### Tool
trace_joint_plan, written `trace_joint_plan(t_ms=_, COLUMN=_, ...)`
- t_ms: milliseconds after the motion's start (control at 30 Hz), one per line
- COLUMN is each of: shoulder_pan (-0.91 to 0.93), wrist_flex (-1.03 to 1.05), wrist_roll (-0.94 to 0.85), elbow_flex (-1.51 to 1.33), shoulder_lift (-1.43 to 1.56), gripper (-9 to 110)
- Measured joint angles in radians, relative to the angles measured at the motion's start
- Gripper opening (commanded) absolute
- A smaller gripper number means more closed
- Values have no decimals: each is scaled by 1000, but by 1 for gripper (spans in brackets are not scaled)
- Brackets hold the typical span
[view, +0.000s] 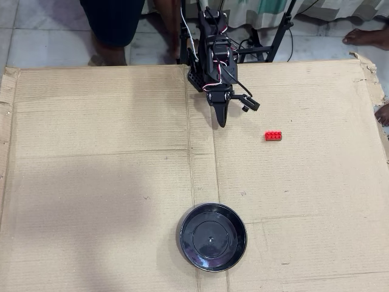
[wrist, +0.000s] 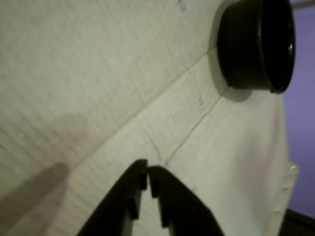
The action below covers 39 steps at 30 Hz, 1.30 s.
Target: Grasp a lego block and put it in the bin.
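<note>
The red lego block (view: 273,135) lies on the cardboard in the overhead view, to the right of my gripper (view: 221,121) and apart from it. It does not show in the wrist view. The black round bin (view: 213,236) sits near the bottom centre of the overhead view, empty, and shows at the top right of the wrist view (wrist: 256,44). My gripper (wrist: 148,169) is shut with its fingertips together and holds nothing. It hangs over the cardboard near the arm's base.
A large cardboard sheet (view: 91,182) covers the floor, with fold creases through its middle. The arm's base and stand legs (view: 209,55) are at the top edge. People's legs and feet show at the top (view: 115,24) and right edge (view: 383,112).
</note>
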State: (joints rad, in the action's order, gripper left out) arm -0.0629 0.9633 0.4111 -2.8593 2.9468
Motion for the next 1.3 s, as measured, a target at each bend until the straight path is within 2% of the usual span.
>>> trace_joint_plan(t_ms=433, shoulder_pan=-207, wrist_flex=2, wrist_roll=716, elbow_flex=388, shoulder_lift=-483, gripper=1)
trace_joint_plan(t_ms=633, shoulder_pan=-253, wrist_flex=2, wrist_roll=879, elbow_flex=446, shoulder_lift=-561, gripper=1)
trace_joint_plan(t_ms=833, shoulder_pan=-279, wrist_flex=2, wrist_roll=959, elbow_flex=460, shoulder_lift=-592, gripper=0)
trace_joint_plan(t_ms=1033, shoulder_pan=-282, wrist_flex=2, wrist_roll=957, elbow_flex=477, shoulder_lift=-592, gripper=0)
trace_joint_plan(t_ms=1167, shoulder_pan=-305, wrist_flex=2, wrist_roll=848, elbow_flex=512, shoulder_lift=-595, gripper=0)
trace_joint_plan(t_ms=1300, shoulder_pan=-325, wrist_flex=2, wrist_roll=653, elbow_flex=518, shoulder_lift=-607, gripper=0)
